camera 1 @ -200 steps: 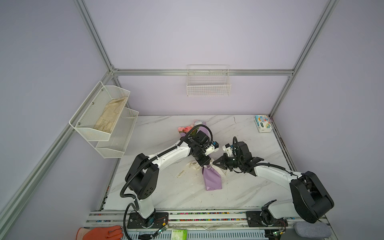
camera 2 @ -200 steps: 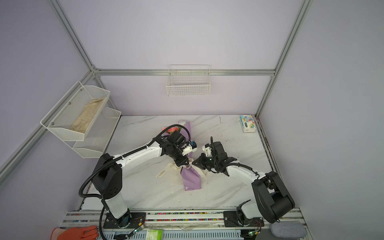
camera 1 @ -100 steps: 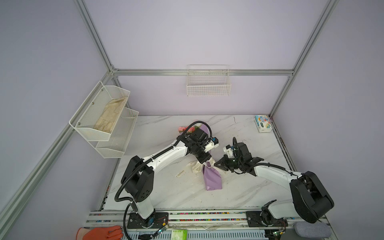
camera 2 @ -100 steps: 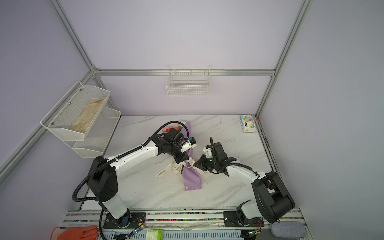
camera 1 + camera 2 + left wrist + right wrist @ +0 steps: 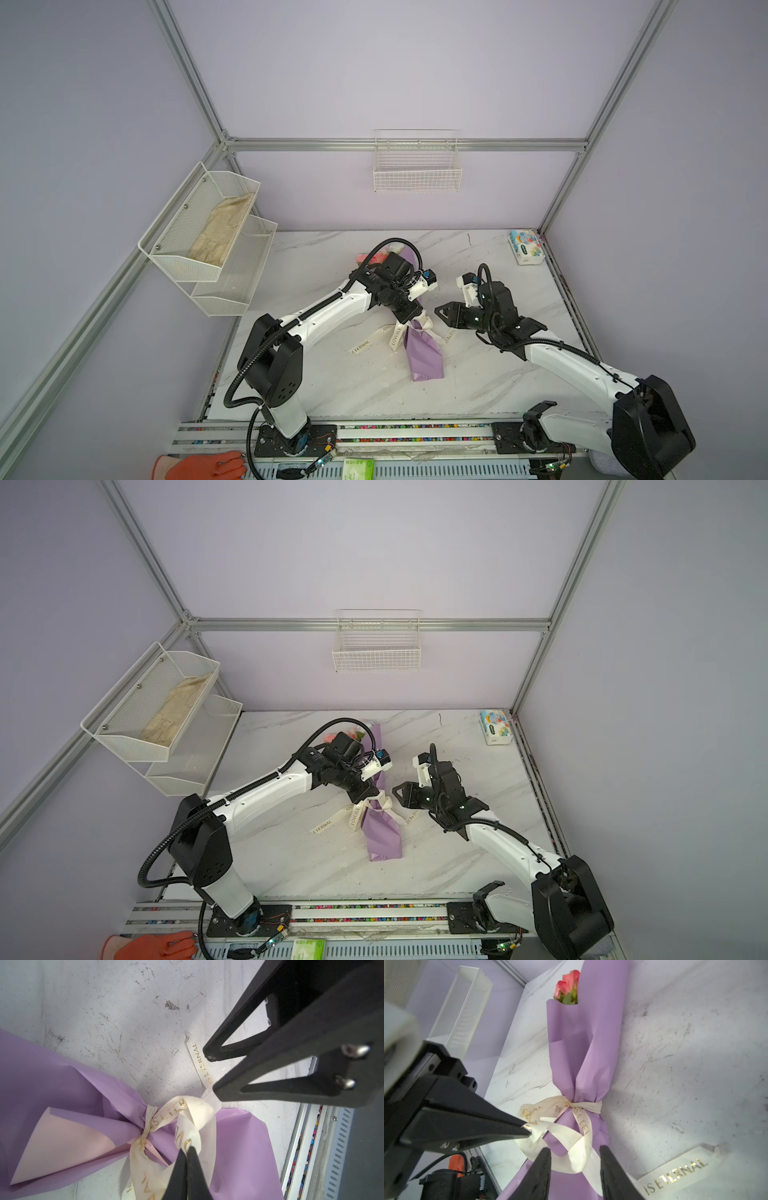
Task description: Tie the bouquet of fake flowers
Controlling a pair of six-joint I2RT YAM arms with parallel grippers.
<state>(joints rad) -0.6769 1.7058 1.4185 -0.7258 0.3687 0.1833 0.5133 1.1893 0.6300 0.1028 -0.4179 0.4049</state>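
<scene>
**Finding 1.** The bouquet of fake flowers [image 5: 422, 353] lies flat near the middle of the marble surface [image 5: 332, 386]. It is wrapped in lilac paper, with the blooms toward 12 o'clock and the paper tail toward 6 o'clock in both top views. A pink rose [image 5: 568, 984] shows at the open end.

**Finding 2.** A cream lettered ribbon [image 5: 580, 1105] is cinched and knotted round the narrow waist of the wrap. A slack loop hangs off the knot, and one tail runs out toward 8 o'clock.

**Finding 3.** The left pincer [image 5: 187, 1148] reaches in from 10 o'clock and is fully closed on the loop. Judged purpose: to hold tension so the knot does not slacken.

**Finding 4.** The right pincer [image 5: 575, 1152], at 3 o'clock of the knot, stands partly open and grips nothing. The loop shows in the gap between its jaws. One fingertip sits over the second tail, though contact cannot be confirmed. Judged purpose: placed to take a fresh hold for the bow.

**Risk.** An uneven pull could drag the light bouquet across the surface.
</scene>
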